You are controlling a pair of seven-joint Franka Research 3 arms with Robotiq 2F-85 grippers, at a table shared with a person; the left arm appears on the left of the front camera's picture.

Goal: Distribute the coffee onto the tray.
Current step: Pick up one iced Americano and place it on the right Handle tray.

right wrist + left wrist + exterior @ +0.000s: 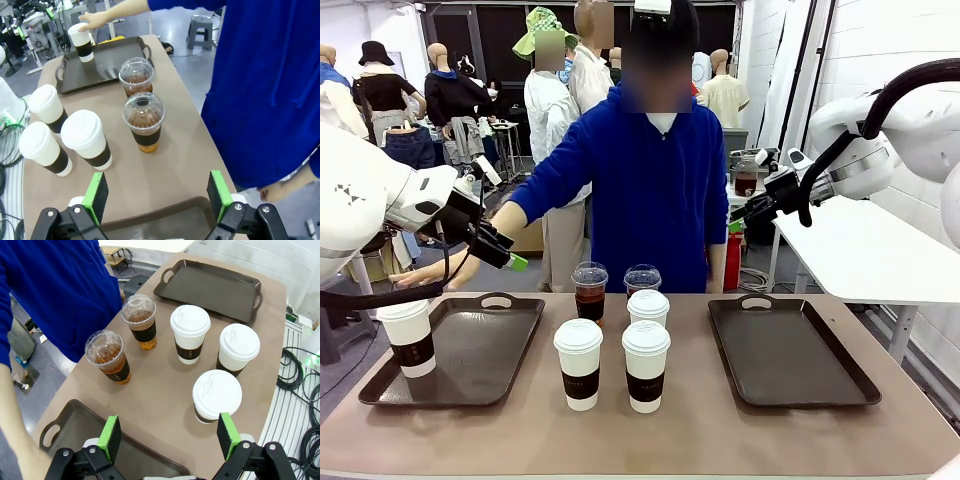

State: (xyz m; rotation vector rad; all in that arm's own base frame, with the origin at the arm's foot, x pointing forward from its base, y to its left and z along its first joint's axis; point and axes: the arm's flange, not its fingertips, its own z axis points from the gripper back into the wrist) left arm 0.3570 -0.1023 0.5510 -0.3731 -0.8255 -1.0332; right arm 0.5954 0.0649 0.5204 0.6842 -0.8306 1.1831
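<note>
Left tool (169, 434) spread wide, nothing between the pads, hanging above the left tray (480, 350), middle left of the front frame. Right tool (157, 194) spread too, empty, held high in the upper right of the front frame, over the edge of the right tray (785, 350). Both trays dark brown, flat on the tan surface (700, 440), one either side of centre. One white paper cup (408, 338) upright in the left tray, lower left of the front frame; the person's hand (94, 20) is at its lid, looks touching. Three more white lidded cups (646, 365) upright in a cluster on the surface between the trays, centre frame. Two clear dome-lidded cups (589, 290) of brown coffee just behind that cluster, side by side, nearest the person. Person in a blue top stands at the far edge.
</note>
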